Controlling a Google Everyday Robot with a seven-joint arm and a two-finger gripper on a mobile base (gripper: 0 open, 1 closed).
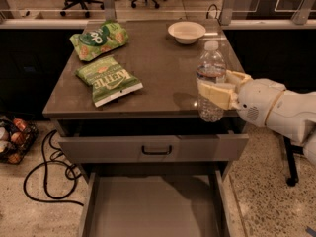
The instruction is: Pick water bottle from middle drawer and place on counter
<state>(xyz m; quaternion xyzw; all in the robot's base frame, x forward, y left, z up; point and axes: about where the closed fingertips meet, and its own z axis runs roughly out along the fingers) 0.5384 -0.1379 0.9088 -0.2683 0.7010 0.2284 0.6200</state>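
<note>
The white arm (289,113) reaches in from the right, wrist roughly level, its gripper (213,87) at the worktop's (158,78) front right edge, cream fingers (216,95) clamped sideways around the upright water bottle (211,63)

Colours only, quick rundown. Jaws are cream/pale yellow, at the front-right edge of the table (158,78), clamped round the water bottle (211,65): clear ribbed plastic, white cap, thin dark label band just above the jaws. Arm (281,110) behind them is white. Table top is glossy grey-brown. Well left of the jaws: chip bag (108,80) in mid green w/ white lettering and a white bottom strip. Further back-left, 2nd bag (98,39) is brighter green w/ tan chip pics. Bowl (186,32) beyond the jaws is plain cream-white. Below the jaws: grey drawer front (108,149) w/ black loop handle, then the open drawer (153,206), flat plain grey inside. Floor (266,181) is beige, speckled.
</note>
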